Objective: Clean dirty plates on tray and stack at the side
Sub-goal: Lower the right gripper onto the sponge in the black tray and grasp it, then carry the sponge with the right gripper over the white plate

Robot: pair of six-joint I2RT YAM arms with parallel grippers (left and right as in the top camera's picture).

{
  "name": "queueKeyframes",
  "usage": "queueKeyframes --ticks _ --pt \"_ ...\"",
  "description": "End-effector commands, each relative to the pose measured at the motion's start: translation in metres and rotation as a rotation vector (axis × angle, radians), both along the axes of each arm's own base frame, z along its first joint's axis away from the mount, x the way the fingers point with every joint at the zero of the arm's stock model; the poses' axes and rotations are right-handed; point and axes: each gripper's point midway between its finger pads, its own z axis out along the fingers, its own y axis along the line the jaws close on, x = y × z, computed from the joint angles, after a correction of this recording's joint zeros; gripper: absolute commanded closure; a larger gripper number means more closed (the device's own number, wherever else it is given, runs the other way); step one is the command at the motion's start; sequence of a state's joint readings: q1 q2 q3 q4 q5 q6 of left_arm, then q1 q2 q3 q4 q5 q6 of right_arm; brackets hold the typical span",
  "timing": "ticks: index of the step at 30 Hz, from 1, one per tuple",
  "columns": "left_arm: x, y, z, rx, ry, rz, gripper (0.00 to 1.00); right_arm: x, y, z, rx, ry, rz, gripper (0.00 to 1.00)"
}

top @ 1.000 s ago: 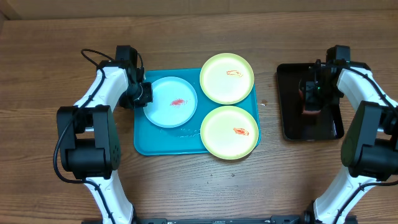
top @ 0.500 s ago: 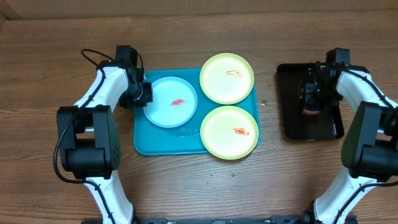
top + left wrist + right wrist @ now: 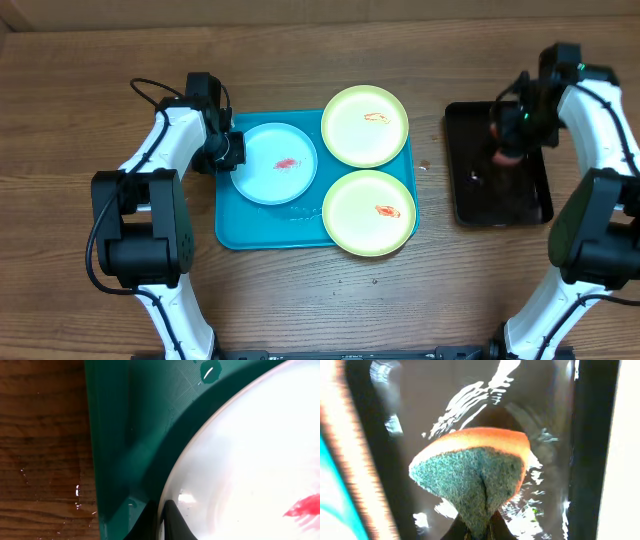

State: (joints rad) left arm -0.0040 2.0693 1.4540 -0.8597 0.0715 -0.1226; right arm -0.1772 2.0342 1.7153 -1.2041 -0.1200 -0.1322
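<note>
The turquoise tray [image 3: 232, 225] holds three plates, each with a red smear: a pale blue plate [image 3: 275, 163] at the left, a yellow-green plate [image 3: 365, 125] at the back right, and another yellow-green plate [image 3: 368, 212] at the front right. My left gripper [image 3: 231, 152] is shut on the left rim of the pale blue plate [image 3: 250, 460], inside the tray wall [image 3: 112, 445]. My right gripper [image 3: 508, 135] is shut on an orange and green sponge [image 3: 475, 472], pinched and folded, held above the black tray [image 3: 500, 200].
The narrow black tray [image 3: 445, 405] at the right is wet, with water streaks. Small water drops lie on the wooden table left of the turquoise tray [image 3: 77, 492]. Both arms' bases stand at the front corners.
My right gripper has lifted the sponge off the black tray and moved back and up. The left arm and the plates have not moved.
</note>
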Motion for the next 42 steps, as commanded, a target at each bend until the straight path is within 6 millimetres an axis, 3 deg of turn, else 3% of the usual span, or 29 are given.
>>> queueKeyframes --ticks 1,5,10,17,23,28,34,38,42 --pt "-0.003 -0.002 -0.018 -0.016 0.037 -0.031 0.96 0.021 0.053 0.037 0.195 -0.092 0.062 0.96" --pt "-0.003 -0.021 -0.015 -0.133 0.029 -0.081 0.96 0.020 0.132 0.058 0.392 -0.112 0.181 0.96" --pt "-0.003 -0.027 -0.013 -0.184 0.026 -0.078 0.96 0.006 0.234 0.063 0.437 -0.101 0.310 0.96" --pt "-0.005 -0.025 -0.013 -0.188 0.040 -0.046 0.96 -0.005 0.332 0.043 0.303 -0.153 0.295 0.96" --pt "-0.006 -0.025 -0.013 -0.188 0.042 -0.046 0.96 -0.010 0.365 -0.006 0.173 -0.149 0.237 0.96" --pt "-0.007 -0.025 -0.013 -0.188 0.046 -0.047 0.96 -0.006 0.375 -0.042 0.148 -0.135 0.217 0.96" --pt "-0.008 -0.025 -0.013 -0.188 0.052 -0.046 0.96 0.005 0.384 -0.066 0.188 -0.131 0.201 0.96" --pt "-0.009 -0.026 -0.013 -0.189 0.054 -0.050 0.96 0.003 0.391 -0.073 0.224 -0.113 0.207 0.96" --pt "-0.010 -0.026 -0.013 -0.189 0.059 -0.050 0.96 -0.008 0.414 -0.077 0.302 -0.084 0.241 0.96"
